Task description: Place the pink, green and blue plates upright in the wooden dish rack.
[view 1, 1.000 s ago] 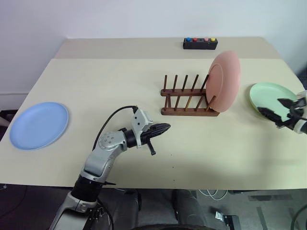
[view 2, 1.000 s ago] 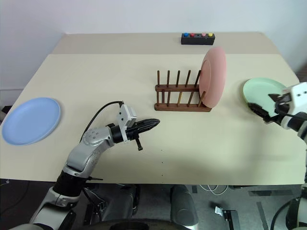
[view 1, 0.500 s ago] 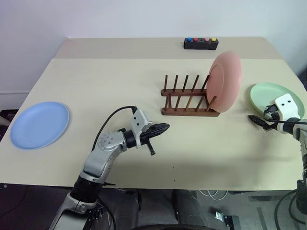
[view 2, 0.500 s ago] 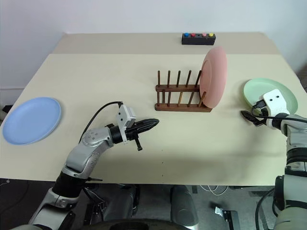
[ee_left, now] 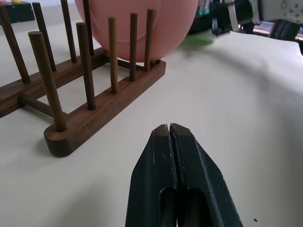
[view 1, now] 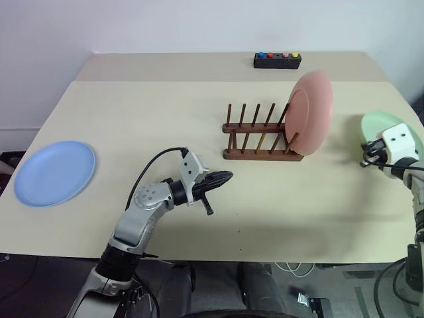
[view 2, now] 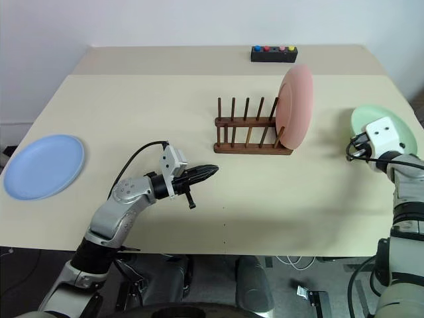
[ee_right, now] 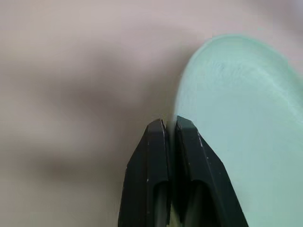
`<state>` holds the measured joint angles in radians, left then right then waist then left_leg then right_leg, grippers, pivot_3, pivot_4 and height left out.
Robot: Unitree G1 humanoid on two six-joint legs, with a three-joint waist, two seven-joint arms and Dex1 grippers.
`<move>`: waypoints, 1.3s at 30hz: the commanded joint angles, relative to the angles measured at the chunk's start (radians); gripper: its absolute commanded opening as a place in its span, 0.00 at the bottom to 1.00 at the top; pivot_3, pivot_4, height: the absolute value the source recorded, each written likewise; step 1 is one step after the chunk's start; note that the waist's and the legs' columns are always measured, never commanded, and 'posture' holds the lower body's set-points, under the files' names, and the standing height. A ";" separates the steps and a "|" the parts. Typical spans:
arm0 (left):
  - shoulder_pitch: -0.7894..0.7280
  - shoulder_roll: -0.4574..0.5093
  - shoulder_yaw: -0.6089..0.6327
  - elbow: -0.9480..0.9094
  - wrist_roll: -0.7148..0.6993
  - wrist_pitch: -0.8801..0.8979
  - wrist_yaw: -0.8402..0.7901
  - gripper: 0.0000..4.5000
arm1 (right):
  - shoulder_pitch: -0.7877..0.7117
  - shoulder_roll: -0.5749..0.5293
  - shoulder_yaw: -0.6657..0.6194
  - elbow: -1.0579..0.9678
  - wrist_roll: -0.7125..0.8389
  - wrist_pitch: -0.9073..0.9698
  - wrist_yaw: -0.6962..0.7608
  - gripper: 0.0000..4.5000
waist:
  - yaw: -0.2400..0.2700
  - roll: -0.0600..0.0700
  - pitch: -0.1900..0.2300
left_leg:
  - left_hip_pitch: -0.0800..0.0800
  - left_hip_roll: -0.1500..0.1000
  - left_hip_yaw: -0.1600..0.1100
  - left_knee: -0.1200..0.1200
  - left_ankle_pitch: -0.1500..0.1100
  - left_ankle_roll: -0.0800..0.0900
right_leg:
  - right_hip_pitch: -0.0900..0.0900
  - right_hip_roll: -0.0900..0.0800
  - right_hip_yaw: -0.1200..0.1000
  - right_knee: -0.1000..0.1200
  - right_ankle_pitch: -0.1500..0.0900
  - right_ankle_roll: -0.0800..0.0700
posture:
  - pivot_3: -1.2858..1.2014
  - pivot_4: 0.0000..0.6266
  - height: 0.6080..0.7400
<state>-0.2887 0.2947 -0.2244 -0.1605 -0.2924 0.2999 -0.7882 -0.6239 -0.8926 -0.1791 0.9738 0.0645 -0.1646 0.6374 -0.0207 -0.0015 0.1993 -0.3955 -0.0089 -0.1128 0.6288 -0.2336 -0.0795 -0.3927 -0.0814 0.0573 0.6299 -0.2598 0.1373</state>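
Up close, right hand [ee_right: 170, 125] pinching green plate [ee_right: 236, 113] rim

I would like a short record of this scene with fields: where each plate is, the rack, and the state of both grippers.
pink plate: upright in the wooden dish rack, at its right end
green plate: near the table's right edge, tilted, rim pinched by the right gripper
blue plate: flat on the table, far left, untouched
left gripper: shut, empty, above the table in front of the rack
black button box: at the far edge
plates left to place: green, blue
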 commanded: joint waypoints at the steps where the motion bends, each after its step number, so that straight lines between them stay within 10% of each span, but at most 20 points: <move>1: -0.011 0.001 -0.003 -0.030 -0.004 -0.008 -0.004 0.00 | -0.048 -0.026 -0.088 -0.157 0.064 -0.070 -0.039 0.02 | -0.003 0.000 0.000 | 0.000 0.000 0.000 0.000 0.000 0.000 | 0.000 0.000 0.000 0.000 0.000 0.000 | 0.52 0.24 0.96; 10: -0.008 0.001 -0.004 -0.030 -0.004 -0.006 -0.005 0.00 | -0.150 0.037 -0.153 -0.604 0.311 -0.011 0.073 0.02 | -0.008 0.001 0.000 | 0.000 0.000 0.000 -0.001 0.000 0.000 | 0.000 0.000 0.000 0.000 0.000 0.000 | 0.52 0.24 0.96; 19: 0.002 0.010 0.003 -0.041 -0.002 -0.002 0.008 0.00 | -0.104 0.186 -0.117 -1.173 0.949 0.561 0.166 0.02 | -0.008 0.001 0.000 | -0.001 0.000 -0.002 -0.001 0.000 0.000 | 0.000 0.000 -0.001 0.001 0.000 0.000 | 0.52 0.24 0.96; 27: 0.002 0.020 0.026 -0.065 -0.015 -0.001 0.016 0.00 | 0.017 0.320 -0.166 -1.219 1.268 0.788 0.016 0.02 | 0.008 0.000 0.000 | -0.002 0.000 -0.003 0.000 0.000 0.000 | -0.001 0.000 -0.002 0.000 -0.001 -0.002 | 0.52 0.24 0.96; 39: 0.007 0.043 0.037 -0.084 -0.022 0.009 0.021 0.00 | 0.128 0.406 -0.228 -1.154 1.294 0.812 -0.143 0.02 | 0.004 0.000 0.000 | -0.004 0.000 -0.002 0.000 0.000 0.000 | -0.004 0.000 -0.002 0.001 0.000 0.000 | 0.52 0.24 0.96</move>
<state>-0.2838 0.3379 -0.2000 -0.2077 -0.2968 0.3171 -0.7650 -0.4848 -0.4884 -0.3706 -0.1617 1.3398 0.6500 0.5038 -0.0164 -0.0012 0.1993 -0.3995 -0.0086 -0.1152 0.6289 -0.2337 -0.0790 -0.3963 -0.0810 0.0557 0.6309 -0.2597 0.1369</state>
